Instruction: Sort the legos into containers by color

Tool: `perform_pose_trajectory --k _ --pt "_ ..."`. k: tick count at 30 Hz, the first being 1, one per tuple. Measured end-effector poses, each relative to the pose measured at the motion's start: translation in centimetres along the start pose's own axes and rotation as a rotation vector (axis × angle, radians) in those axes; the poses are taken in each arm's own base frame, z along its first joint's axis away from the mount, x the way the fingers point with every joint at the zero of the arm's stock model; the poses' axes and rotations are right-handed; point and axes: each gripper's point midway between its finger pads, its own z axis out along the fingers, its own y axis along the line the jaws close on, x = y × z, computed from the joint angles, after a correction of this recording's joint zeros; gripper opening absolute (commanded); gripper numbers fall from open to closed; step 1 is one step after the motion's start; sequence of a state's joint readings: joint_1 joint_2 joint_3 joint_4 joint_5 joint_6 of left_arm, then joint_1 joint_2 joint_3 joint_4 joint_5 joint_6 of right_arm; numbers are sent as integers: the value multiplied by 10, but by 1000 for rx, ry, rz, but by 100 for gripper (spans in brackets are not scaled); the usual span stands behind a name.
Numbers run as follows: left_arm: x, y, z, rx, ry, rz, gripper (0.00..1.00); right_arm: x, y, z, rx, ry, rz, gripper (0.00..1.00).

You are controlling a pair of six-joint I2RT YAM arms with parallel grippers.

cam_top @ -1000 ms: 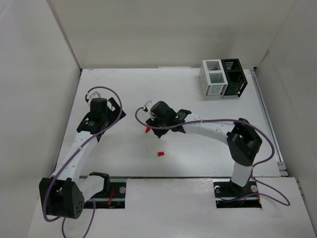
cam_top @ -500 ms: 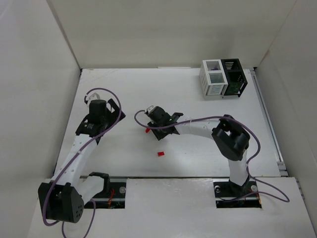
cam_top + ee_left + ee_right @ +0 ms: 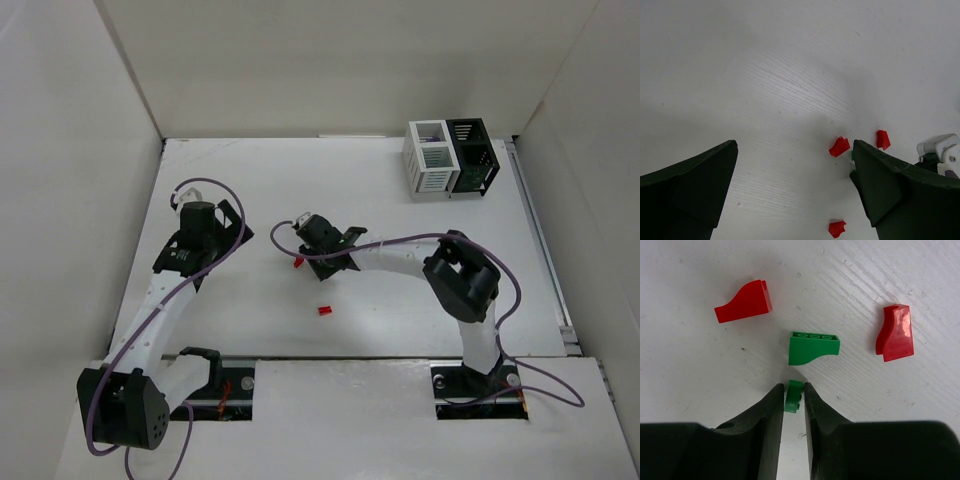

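Top view: the right claw [image 3: 303,252] is low over the table [image 3: 250,180]. The white container [image 3: 428,160] and black container [image 3: 474,157] stand well apart from it, toward the far right corner. One red brick [image 3: 323,311] lies near it, on the base side.

Left wrist view: the left claw [image 3: 794,146] gapes wide and empty, doing nothing toward the right claw's pick.

Right wrist view: the right claw pinches a small green brick [image 3: 793,396] at its very tips. A larger green brick [image 3: 812,347] lies just beyond it, apart. The hold looks shallow, so lift straight up and slowly, clear of that neighbour, before swinging toward the containers.
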State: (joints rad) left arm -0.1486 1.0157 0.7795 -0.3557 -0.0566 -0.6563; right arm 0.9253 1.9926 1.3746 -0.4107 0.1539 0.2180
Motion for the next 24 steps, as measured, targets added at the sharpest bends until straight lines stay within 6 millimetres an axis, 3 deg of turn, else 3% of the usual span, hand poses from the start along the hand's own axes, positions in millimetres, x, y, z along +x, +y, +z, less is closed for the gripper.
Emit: perform_pose_trajectory --k 4,8,17,20,22,24 --pt "0 0 0 2 -1 0 100 0 -1 0 5 4 2 17" --pt "-1 -1 0 4 -5 0 100 0 -1 -1 7 6 5 11" --pt "-3 -2 1 7 -11 -1 100 1 -7 -16 -32 31 6 8" --pt "-1 0 4 -2 -4 1 100 -20 -36 -33 -43 -17 55 8" --pt "2 1 8 -13 9 3 100 -36 -73 -47 -15 -66 112 8" --pt "5 4 13 -31 26 10 100 -54 -126 -63 42 -124 191 8"
